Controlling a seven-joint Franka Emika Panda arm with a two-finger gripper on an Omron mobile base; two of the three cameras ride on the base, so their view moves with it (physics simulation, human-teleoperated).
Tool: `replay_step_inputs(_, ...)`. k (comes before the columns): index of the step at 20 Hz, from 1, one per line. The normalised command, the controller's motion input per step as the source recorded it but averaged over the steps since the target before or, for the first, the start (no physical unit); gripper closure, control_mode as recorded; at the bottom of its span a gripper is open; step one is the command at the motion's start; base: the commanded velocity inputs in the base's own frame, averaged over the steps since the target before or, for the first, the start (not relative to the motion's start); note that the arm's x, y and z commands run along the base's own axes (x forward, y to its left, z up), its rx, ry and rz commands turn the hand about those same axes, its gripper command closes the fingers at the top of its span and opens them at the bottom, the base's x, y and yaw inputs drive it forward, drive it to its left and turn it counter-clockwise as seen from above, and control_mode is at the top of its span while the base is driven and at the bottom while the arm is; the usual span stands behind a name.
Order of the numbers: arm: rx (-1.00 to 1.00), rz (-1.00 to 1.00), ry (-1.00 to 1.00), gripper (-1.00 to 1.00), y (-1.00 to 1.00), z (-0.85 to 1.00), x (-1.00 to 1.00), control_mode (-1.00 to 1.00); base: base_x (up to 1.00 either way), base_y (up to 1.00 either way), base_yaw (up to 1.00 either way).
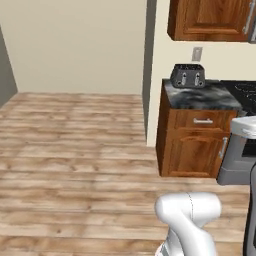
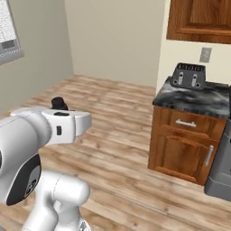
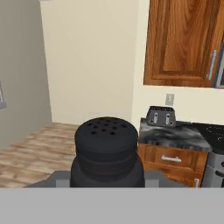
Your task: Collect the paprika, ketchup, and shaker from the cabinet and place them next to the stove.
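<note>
The shaker [image 3: 106, 151], dark grey-black with holes in its round top, stands upright and very close in the hand view. My gripper [image 3: 107, 177] is shut on its lower body, and the shaker hides the fingertips. In the right base view the shaker's dark top [image 2: 58, 103] pokes up above my white hand [image 2: 67, 122] at the left. The stove [image 3: 215, 131] lies ahead to the right, beside a marble counter; its black cooktop [image 1: 246, 91] touches the right edge. The cabinet [image 3: 183, 43] hangs above, its door facing me. The paprika and the ketchup are out of view.
A dark toaster [image 1: 188, 76] sits on the marble counter [image 1: 200, 97] left of the stove, over a wooden base unit with a drawer [image 2: 187, 123]. A wall socket [image 3: 169, 99] is above it. Wood floor [image 1: 75, 150] stretches left.
</note>
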Motion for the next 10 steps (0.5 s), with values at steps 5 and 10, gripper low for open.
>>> replay_step_inputs(5,0.0,0.0,0.0,1.0,0.0,0.0,0.0,1.0,0.0,-0.98,-0.21)
replay_step_inputs(10,0.0,0.0,0.0,1.0,0.0,0.0,0.0,1.0,0.1,-0.94,-0.16)
